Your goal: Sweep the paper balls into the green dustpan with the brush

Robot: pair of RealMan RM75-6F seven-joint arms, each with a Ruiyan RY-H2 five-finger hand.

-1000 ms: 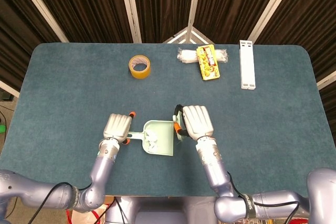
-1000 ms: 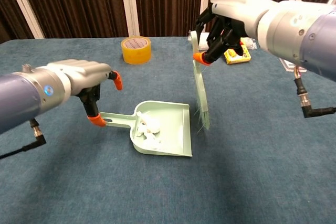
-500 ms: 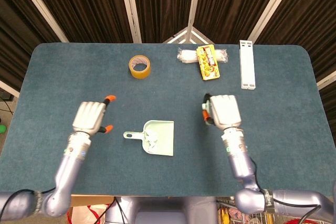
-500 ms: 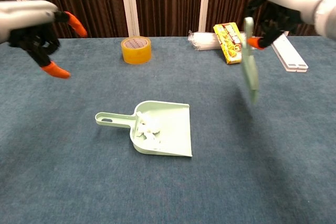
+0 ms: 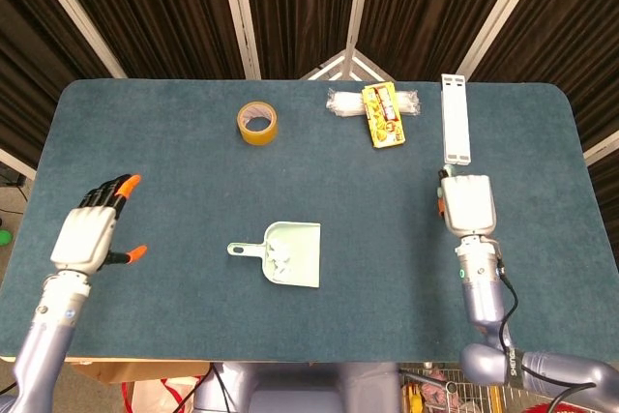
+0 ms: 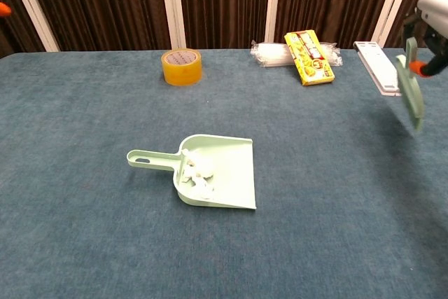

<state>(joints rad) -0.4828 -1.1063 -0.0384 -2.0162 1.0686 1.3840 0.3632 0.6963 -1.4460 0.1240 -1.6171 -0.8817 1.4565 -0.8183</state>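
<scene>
The right hand [image 5: 468, 204] grips the brush [image 6: 413, 92] at the table's right side, bristles hanging down, well apart from the dustpan [image 5: 302, 254]. The left hand [image 5: 90, 234] hovers far left with fingers spread, holding nothing. The paper balls [image 5: 280, 257] lie inside the dustpan near the table's middle. Judging from this, the sweeping looks done; the risk is the dangling brush slipping from the grip, or clipping the white strip [image 5: 455, 118] nearby when set down.

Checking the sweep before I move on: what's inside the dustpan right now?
White paper balls lie bunched at the handle end of the green dustpan; the rest of its tray is bare. Whether more paper sits under that pile can't be seen.
</scene>
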